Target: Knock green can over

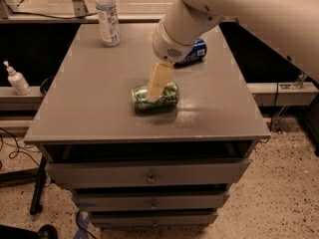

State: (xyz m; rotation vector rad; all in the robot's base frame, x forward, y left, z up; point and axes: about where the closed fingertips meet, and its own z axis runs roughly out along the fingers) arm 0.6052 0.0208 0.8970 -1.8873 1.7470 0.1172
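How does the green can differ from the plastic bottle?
The green can lies on its side at the centre; the plastic bottle stands upright at the back left. The can is green-patterned, the bottle clear with a white label. The gripper hangs at the can, not the bottle.

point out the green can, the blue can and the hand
green can (168, 95), camera view, right part of its side
blue can (198, 50), camera view, its printed side
hand (155, 91), camera view, tip, at the green can

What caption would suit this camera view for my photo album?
Green can lies on its side atop a gray drawer cabinet, the robot's pincer over it.
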